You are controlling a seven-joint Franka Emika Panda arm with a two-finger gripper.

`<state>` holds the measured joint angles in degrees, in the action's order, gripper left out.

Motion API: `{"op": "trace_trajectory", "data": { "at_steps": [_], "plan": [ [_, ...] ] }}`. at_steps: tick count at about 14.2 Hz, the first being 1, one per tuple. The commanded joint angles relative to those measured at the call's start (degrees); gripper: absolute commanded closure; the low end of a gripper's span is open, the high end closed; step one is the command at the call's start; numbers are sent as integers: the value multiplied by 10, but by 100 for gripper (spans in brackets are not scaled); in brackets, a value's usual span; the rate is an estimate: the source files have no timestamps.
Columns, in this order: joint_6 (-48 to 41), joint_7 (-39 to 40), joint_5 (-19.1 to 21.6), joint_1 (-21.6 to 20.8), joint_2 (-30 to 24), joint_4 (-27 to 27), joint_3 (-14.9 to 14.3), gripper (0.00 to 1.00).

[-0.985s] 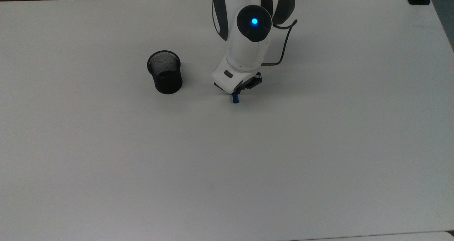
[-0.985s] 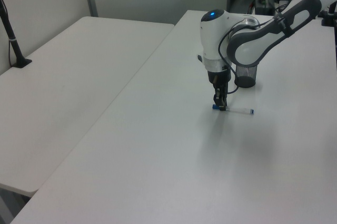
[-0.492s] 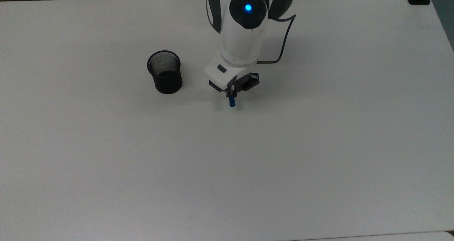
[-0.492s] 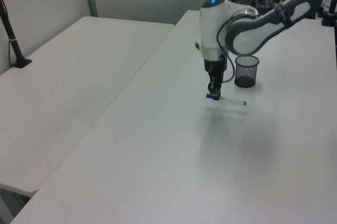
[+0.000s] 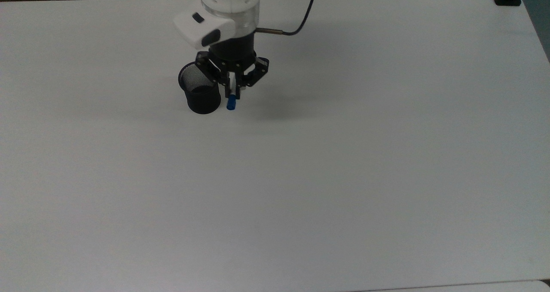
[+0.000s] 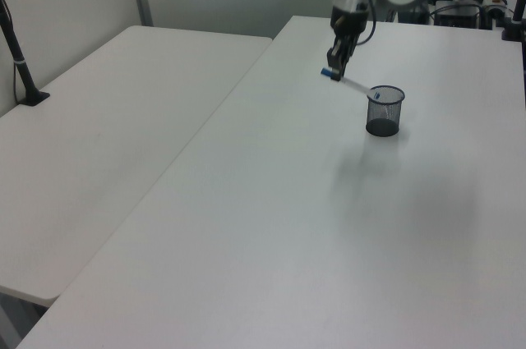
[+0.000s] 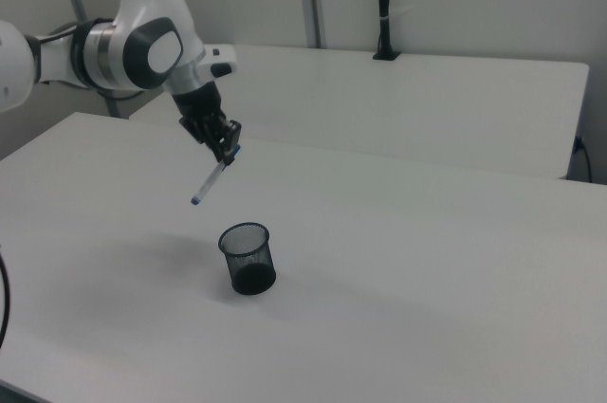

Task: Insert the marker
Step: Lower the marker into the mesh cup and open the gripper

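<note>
Now the gripper (image 7: 226, 144) is up in the air, clamped on the marker (image 7: 211, 178) near its blue-capped end, and the white barrel slants down toward the black mesh cup (image 7: 248, 257) on the white bench (image 7: 436, 270). From the left view the marker (image 6: 350, 86) hangs tilted, its small blue end plug close by the cup's rim (image 6: 385, 93); whether that tip is over the opening or just short of it is hard to call. The top view puts the gripper (image 5: 232, 86) just beside the mesh cup (image 5: 200, 88), to the top view's right.

The danger is that slant. If the arm lowers with the marker leaning like this, the tip could catch the rim or the outer mesh, and a light cup like that would likely tip or skid. With a grip so near one end, a knock could also pivot the barrel between the fingers. Release too early and it probably bounces off the rim onto the bench.
</note>
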<state>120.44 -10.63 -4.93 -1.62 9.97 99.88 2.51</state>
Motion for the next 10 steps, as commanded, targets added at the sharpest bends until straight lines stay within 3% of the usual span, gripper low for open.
{"op": "trace_trajectory", "data": {
  "at_steps": [1,4,10],
  "plan": [
    [42,29,9,39,-71,78,0,98],
    [154,34,3,59,-101,169,0,98],
    [197,35,-4,88,-101,210,0,97]
  ]
}}
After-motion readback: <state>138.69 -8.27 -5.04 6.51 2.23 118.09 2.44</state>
